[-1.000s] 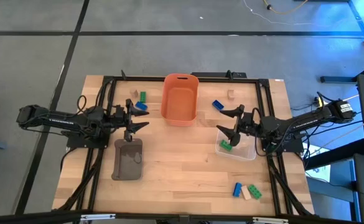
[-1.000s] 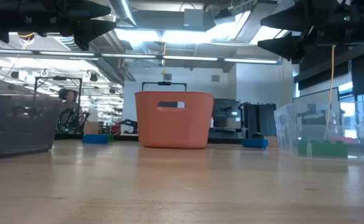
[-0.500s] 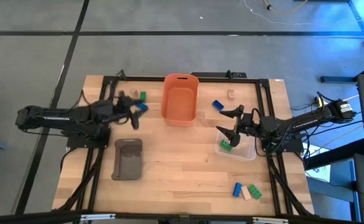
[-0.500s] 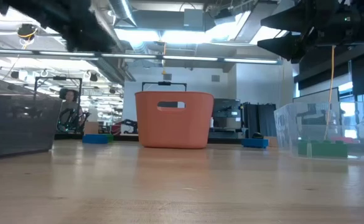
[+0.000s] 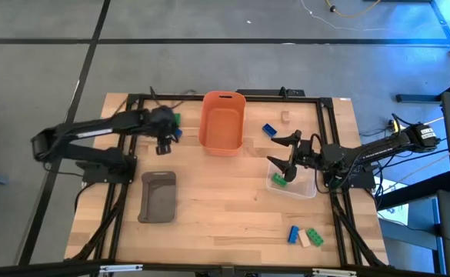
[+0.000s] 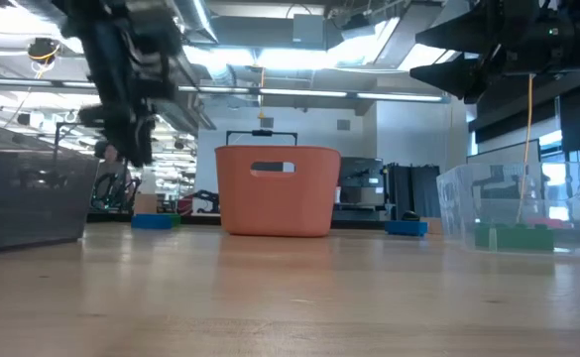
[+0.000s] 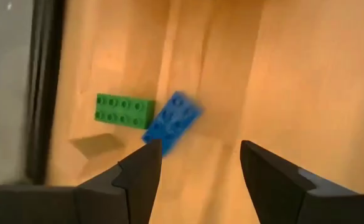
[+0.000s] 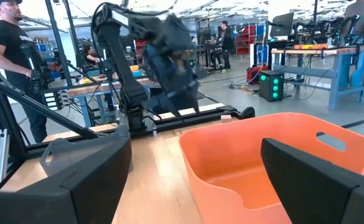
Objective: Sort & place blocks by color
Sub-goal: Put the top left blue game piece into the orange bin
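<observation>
My left gripper (image 5: 164, 144) hangs with its fingers apart and nothing between them, pointing down at the table's (image 5: 225, 208) far left part. Right under it a blue block (image 7: 172, 122) lies touching a green block (image 7: 124, 111). The orange bin (image 5: 223, 121) stands just beside them, and the grey tray (image 5: 158, 195) lies nearer the front edge.

My right gripper (image 5: 284, 154) waits over the clear bin (image 5: 305, 187), fingers spread wide and empty. A green block (image 5: 279, 180) lies in that bin. Behind it, beside the orange bin, lie another blue block (image 5: 269, 130) and a tan block (image 5: 285, 117). Three more blocks (image 5: 305, 236), blue, tan and green, sit together near the front right.
</observation>
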Tool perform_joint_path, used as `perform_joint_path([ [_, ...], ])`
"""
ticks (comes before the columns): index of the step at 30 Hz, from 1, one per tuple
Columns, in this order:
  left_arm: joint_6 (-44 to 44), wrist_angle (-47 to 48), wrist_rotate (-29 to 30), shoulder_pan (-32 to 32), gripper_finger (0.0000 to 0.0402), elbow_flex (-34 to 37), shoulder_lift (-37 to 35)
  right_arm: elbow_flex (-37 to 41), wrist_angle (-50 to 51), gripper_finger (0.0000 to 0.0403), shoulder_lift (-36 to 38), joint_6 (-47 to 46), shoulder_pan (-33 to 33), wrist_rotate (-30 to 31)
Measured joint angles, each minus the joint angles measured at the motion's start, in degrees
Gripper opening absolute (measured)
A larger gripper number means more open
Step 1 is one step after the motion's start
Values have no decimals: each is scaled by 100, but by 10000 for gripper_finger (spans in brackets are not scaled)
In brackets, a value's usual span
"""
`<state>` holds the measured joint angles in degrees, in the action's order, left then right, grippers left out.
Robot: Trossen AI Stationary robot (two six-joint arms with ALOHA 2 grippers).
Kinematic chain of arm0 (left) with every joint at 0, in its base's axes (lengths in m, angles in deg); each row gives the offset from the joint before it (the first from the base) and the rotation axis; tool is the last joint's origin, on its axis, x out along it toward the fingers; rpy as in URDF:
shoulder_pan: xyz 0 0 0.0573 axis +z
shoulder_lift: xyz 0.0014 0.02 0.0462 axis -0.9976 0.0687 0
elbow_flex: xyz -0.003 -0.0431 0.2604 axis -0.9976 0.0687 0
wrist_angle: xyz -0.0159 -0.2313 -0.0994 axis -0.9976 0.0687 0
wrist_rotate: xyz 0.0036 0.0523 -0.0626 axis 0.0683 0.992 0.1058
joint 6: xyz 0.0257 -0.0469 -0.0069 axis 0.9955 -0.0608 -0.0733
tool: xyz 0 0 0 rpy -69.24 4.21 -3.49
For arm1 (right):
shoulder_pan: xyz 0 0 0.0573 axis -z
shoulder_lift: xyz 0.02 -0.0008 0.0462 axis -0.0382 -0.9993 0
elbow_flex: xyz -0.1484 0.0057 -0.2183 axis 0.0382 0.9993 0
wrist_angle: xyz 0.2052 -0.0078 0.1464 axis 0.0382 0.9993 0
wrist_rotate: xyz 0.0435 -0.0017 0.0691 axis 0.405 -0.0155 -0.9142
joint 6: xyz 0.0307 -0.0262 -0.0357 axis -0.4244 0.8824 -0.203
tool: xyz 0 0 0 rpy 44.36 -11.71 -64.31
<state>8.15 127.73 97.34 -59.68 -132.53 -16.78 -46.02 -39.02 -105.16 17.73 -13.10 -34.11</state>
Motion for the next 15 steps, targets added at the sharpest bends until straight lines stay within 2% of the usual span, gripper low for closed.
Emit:
perform_joint_path([
  [3, 1140, -201, 110, 142, 211, -26, 608, 0, -1, 360, 0, 15, 0, 0],
  [6, 1912, -172, 189, 237, 211, -26, 1168, 0, -1, 360, 0, 38, 0, 1],
  [9, 2391, -358, 394, 292, 211, -24, 1620, 0, 3, 360, 0, 30, 0, 1],
  [15, 3016, -1375, 452, 486, 211, -24, 2181, 0, 50, 360, 0, -19, 0, 1],
])
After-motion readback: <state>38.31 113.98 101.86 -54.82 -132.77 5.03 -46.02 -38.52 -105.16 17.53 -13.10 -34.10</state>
